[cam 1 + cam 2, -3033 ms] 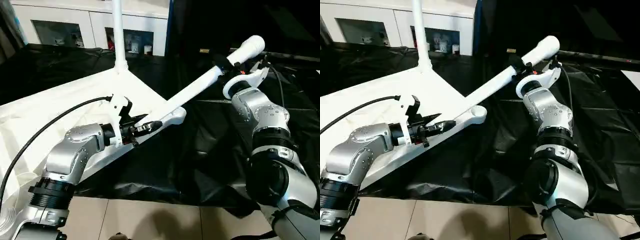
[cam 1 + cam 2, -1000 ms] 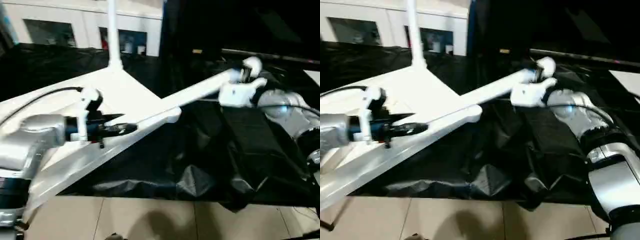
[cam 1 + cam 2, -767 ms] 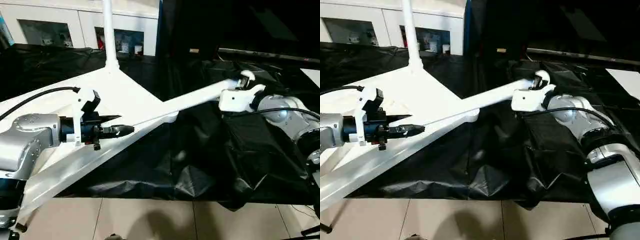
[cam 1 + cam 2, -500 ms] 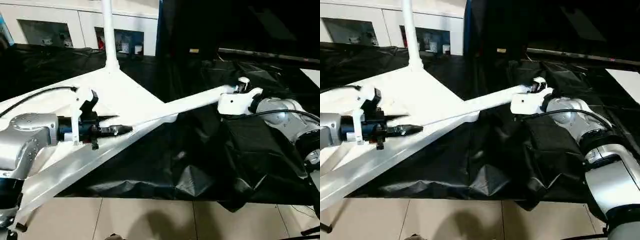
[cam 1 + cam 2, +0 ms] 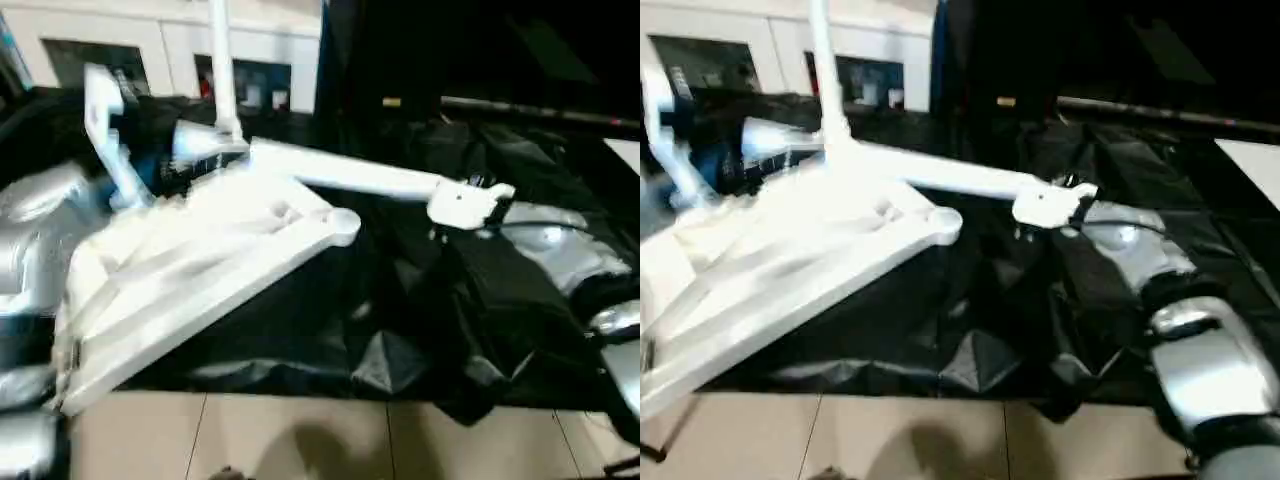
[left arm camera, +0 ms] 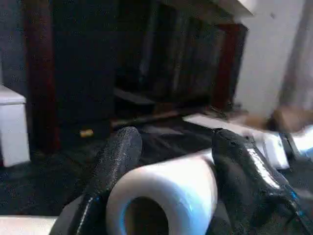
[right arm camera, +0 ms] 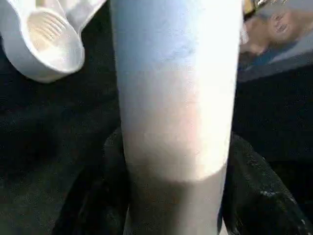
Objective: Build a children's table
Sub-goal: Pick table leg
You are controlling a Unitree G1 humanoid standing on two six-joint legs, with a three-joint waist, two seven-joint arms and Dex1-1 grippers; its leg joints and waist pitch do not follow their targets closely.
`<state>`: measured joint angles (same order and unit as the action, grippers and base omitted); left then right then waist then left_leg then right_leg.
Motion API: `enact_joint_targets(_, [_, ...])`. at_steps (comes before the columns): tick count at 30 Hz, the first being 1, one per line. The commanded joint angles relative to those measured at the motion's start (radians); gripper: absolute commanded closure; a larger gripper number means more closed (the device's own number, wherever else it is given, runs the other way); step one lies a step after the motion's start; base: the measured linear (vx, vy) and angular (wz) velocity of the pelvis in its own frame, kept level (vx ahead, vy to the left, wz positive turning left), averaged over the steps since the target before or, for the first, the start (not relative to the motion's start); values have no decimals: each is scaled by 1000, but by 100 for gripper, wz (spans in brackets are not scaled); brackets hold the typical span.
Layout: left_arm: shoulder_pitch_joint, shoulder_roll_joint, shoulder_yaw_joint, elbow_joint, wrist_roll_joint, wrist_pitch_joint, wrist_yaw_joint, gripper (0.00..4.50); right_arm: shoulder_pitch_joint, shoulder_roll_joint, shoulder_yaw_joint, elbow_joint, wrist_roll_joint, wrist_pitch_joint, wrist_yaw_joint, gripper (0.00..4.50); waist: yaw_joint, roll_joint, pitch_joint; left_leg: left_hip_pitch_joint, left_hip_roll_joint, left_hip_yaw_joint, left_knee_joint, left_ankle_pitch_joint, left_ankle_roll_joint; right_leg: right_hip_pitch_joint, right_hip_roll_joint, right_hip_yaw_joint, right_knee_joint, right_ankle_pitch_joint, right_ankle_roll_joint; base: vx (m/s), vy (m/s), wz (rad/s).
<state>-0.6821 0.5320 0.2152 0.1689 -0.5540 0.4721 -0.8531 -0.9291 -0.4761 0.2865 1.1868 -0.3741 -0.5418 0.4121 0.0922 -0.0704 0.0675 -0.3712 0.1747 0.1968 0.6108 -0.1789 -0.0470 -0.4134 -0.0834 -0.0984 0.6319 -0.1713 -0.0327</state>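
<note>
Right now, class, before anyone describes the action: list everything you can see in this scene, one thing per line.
tabletop: one, white, tilted on the black sheet, left of centre
fitted leg: one, white, standing upright at the tabletop's far corner
loose leg: one, white, nearly level above the tabletop, stretching to the right
empty corner socket: one, white, at the tabletop's near right corner, below the loose leg
black sheet: one, crumpled, covering the work surface
cabinet: one, white with glass doors, at the back
floor: beige tiles, nearest the camera
left gripper: one, black, at the loose leg's open end
right gripper: one, jaws closed on the loose leg's other end
forearms: two, silver, at either side
</note>
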Motion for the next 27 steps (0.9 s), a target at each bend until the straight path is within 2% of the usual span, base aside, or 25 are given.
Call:
enact_joint_targets(1, [24, 19, 63, 10, 79, -30, 142, 195, 36, -17, -176, 64, 182, 134, 25, 255, 6, 4, -77, 7, 55, -28, -63, -216, 6, 64, -73, 66, -62, -195, -195, 0, 0, 0])
enact_joint_targets(2, [38, 6, 40, -17, 78, -17, 133, 195, 36, 6, -225, 57, 242, 167, 48, 255, 5, 5, -78, 5, 57, -28, -63, -204, 11, 65, -74, 67, -60, -175, -203, 0, 0, 0])
enact_joint_targets(4, [44, 2, 31, -26, 77, -13, 129, 195, 36, 13, -241, 55, 260, 179, 55, 255, 6, 5, -81, 5, 57, -27, -61, -175, 21, 65, -72, 66, -55, -134, -221, 0, 0, 0])
enact_joint_targets(5, [59, -17, 2, -53, 80, -12, 119, 195, 38, 33, -272, 47, 305, 211, 91, 255, 7, 6, -80, 7, 57, -26, -62, -172, 28, 65, -73, 65, -56, -130, -228, 0, 0, 0])
enact_joint_targets(7, [62, -35, -17, -60, 81, -24, 118, 195, 46, 52, -294, 38, 344, 228, 137, 255, 9, 10, -77, 9, 59, -27, -63, -185, 23, 62, -73, 64, -59, -154, -231, 0, 0, 0])
enact_joint_targets(10, [42, -75, 2, -46, 52, -37, 142, 195, 69, 67, -307, 24, 376, 230, 202, 255, 15, 12, -77, 11, 61, -27, -63, -210, 16, 62, -76, 66, -64, -183, -226, 0, 0, 0])
enact_joint_targets(11, [13, -106, 41, -30, 6, -43, 170, 195, 93, 68, -310, 10, 387, 217, 246, 255, 15, 10, -77, 11, 60, -28, -65, -210, 14, 63, -76, 65, -64, -188, -225, 0, 0, 0])
enact_joint_targets(12, [1, -109, 56, -23, -16, -37, 167, 195, 100, 66, -315, 6, 395, 211, 261, 255, 20, 14, -76, 13, 60, -26, -63, -218, 11, 62, -77, 66, -66, -194, -221, 0, 0, 0])
enact_joint_targets(14, [-10, -104, 73, -16, -49, -14, 153, 195, 107, 61, -328, -2, 408, 208, 289, 256, 23, 11, -79, 18, 61, -29, -65, -227, 12, 64, -74, 64, -63, -206, -216, 0, 0, 0])
enact_joint_targets(15, [-12, -98, 78, -14, -62, -1, 145, 195, 111, 58, -335, -7, 415, 208, 307, 256, 28, 11, -79, 20, 57, -24, -62, -220, 8, 58, -69, 62, -65, -201, -215, 0, 0, 0])
enact_joint_targets(16, [-12, -86, 81, -11, -78, 34, 134, 195, 113, 56, -349, -17, 435, 210, 342, 257, 28, 20, -76, 15, 56, -26, -64, -219, 7, 59, -71, 62, -66, -207, -215, 0, 0, 0])
enact_joint_targets(20, [7, -51, 80, -21, -146, 159, 97, 195, 119, 50, -397, -49, 503, 227, 425, 257, 27, 18, -73, 13, 59, -28, -66, -258, -2, 61, -74, 59, -73, -278, -207, 0, 0, 0])
enact_joint_targets(21, [16, -56, 83, -43, -170, 179, 98, 195, 119, 55, -416, -71, 537, 253, 451, 257, 30, 24, -74, 13, 60, -29, -66, -256, -4, 61, -75, 59, -72, -283, -211, 0, 0, 0])
enact_joint_targets(22, [23, -64, 84, -63, -187, 191, 104, 195, 119, 62, -432, -90, 564, 277, 470, 257, 30, 18, -75, 12, 62, -29, -66, -246, 0, 63, -76, 60, -72, -272, -212, 0, 0, 0])
enact_joint_targets(25, [34, -81, 64, -99, -181, 187, 119, 195, 111, 85, -471, -136, 630, 369, 504, 257, 35, 20, -76, 13, 63, -28, -65, -224, 10, 62, -74, 59, -70, -243, -224, 0, 0, 0])
enact_joint_targets(26, [35, -82, 62, -100, -179, 186, 120, 195, 110, 86, -472, -138, 633, 374, 505, 257, 36, 22, -75, 13, 64, -29, -66, -225, 12, 61, -73, 58, -71, -249, -221, 0, 0, 0])
enact_joint_targets(27, [32, -107, 25, -107, -134, 156, 144, 195, 104, 113, -473, -187, 681, 501, 560, 257, 39, 17, -75, 14, 65, -29, -66, -222, 17, 63, -73, 58, -72, -252, -216, 0, 0, 0])
